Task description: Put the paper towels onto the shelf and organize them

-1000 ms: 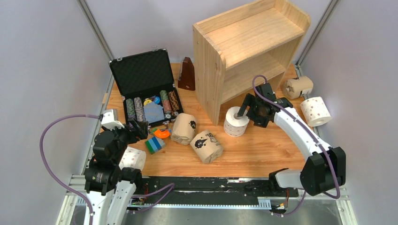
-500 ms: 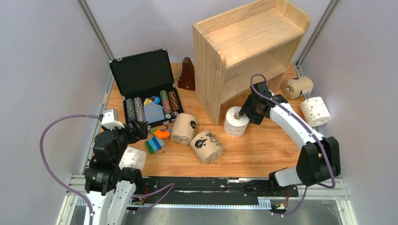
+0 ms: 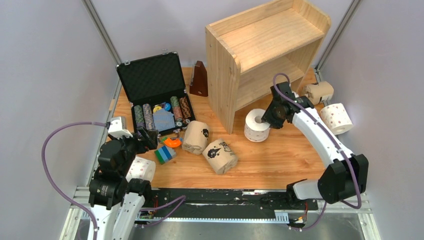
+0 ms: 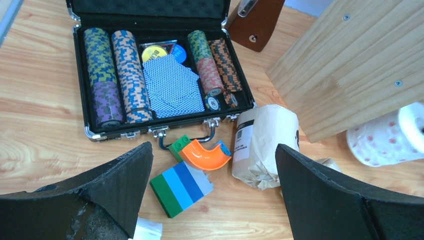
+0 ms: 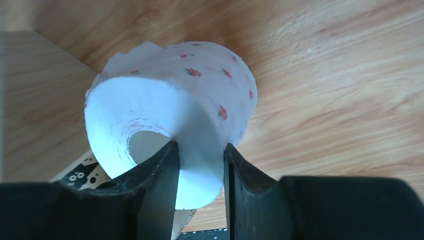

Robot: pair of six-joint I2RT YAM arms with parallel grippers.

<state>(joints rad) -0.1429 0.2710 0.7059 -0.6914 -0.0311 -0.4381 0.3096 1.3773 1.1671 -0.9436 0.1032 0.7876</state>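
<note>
Seen from above, the jaws of my right gripper point(image 3: 262, 119) are clamping a white paper towel roll point(image 3: 256, 127) before the shelf point(image 3: 270, 37), over the wooden table point(image 3: 280, 155), with grey walls around. Left wrist: my left gripper point(image 4: 214, 165) is gaping, empty. Right wrist: one of the fingers point(image 5: 160, 172) is sitting inside the roll's core.

Looks like a robotics lab test cell: plain pale panels point(image 3: 45, 60) walling in a wooden tabletop point(image 3: 280, 160), aluminium struts point(image 3: 103, 32) at the far corners, and two cabled arms point(image 3: 320, 137) bolted to a black metal rail point(image 3: 225, 196) along the near edge.
</note>
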